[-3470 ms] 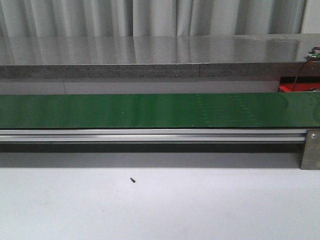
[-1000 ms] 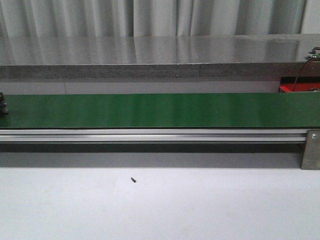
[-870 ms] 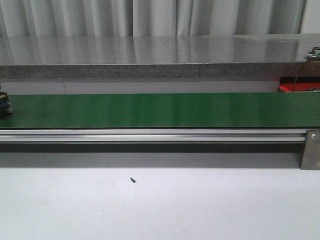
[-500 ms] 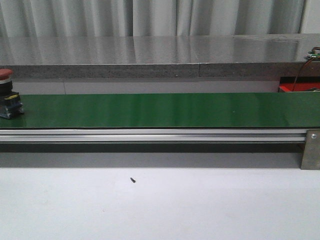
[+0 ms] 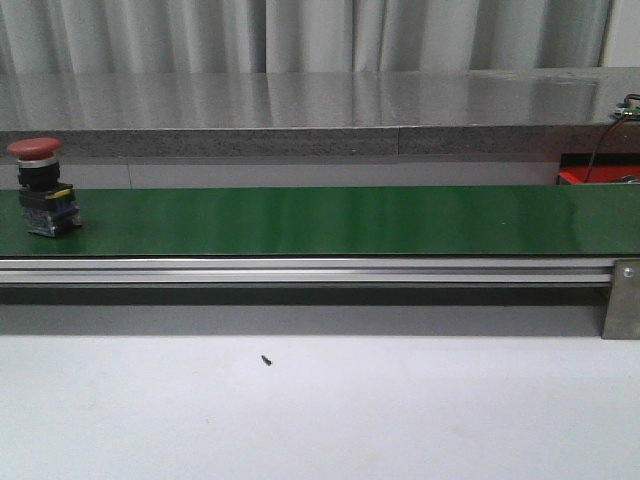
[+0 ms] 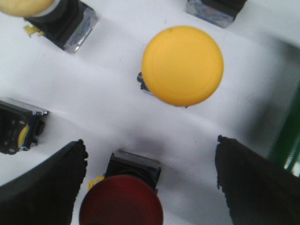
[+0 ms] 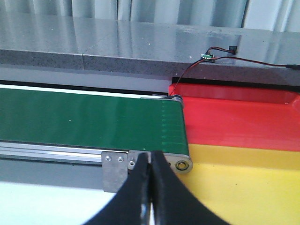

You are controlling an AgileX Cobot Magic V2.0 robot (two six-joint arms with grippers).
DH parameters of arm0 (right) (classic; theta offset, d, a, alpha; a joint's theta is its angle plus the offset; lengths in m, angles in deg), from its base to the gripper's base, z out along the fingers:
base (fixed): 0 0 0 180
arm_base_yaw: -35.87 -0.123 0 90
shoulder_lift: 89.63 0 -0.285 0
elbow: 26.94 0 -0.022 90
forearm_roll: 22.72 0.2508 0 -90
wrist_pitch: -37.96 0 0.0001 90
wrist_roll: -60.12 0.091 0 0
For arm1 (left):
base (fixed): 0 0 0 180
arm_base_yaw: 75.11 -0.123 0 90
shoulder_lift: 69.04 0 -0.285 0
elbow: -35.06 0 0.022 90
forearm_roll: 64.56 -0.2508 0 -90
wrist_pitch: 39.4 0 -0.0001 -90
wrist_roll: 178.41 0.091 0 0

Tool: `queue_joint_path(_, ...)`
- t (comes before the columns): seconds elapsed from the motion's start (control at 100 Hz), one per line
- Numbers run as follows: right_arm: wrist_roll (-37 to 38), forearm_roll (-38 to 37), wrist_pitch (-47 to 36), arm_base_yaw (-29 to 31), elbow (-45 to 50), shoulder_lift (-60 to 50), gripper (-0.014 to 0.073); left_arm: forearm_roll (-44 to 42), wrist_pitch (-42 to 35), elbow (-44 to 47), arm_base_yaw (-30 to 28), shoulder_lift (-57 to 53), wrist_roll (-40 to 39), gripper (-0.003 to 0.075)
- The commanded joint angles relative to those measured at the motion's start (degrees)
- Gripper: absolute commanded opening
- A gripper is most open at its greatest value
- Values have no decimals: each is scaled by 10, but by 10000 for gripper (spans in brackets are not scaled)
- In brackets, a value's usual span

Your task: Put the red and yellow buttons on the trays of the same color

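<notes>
A red button [image 5: 38,185] stands upright at the far left of the green conveyor belt [image 5: 330,220]. Neither gripper shows in the front view. In the left wrist view my left gripper [image 6: 150,187] is open over a white surface. A second red button [image 6: 121,204] sits between its fingers [image 6: 47,187], nearer one of them and touching neither. A yellow button [image 6: 183,65] lies farther ahead, and another yellow button [image 6: 23,5] shows at the frame's edge. My right gripper [image 7: 151,164] is shut and empty, at the belt's end beside the red tray [image 7: 239,117] and the yellow tray [image 7: 243,183].
Two more black button bodies [image 6: 16,126] [image 6: 213,9] lie around the left gripper. A grey stone counter [image 5: 300,110] runs behind the belt, and an aluminium rail [image 5: 300,270] with a metal bracket [image 5: 622,300] runs in front. A small black screw [image 5: 266,359] lies on the white table.
A red button has come into the front view at the left and ridden rightward along the belt. Nothing else has shifted there, but my left gripper has moved down and opened wider.
</notes>
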Motion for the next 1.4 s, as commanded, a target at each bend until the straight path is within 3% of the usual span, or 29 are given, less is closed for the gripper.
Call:
queue_joint_path(0.0, -1, 0, -48, 0, -11, -10, -68, -5, -8, -18, 2, -28, 0, 525)
queue_joint_path(0.47, -1, 0, -48, 0, -11, -10, -68, -13, 28, -18, 1, -28, -9, 506)
queue_joint_path(0.57, -1, 0, -48, 0, -11, -10, -68, -14, 28, -18, 1, -28, -9, 456)
queue_joint_path(0.79, -1, 0, -48, 0, -11, -10, -68, -65, 41, -18, 1, -28, -54, 267)
queue_joint_path(0.93, -1, 0, -48, 0, -11, -10, -68, -76, 42, -18, 0, -34, -64, 209)
queue_joint_path(1.39, -1, 0, -48, 0, -11, -10, -68, -27, 75, -18, 21, -178, -38, 205)
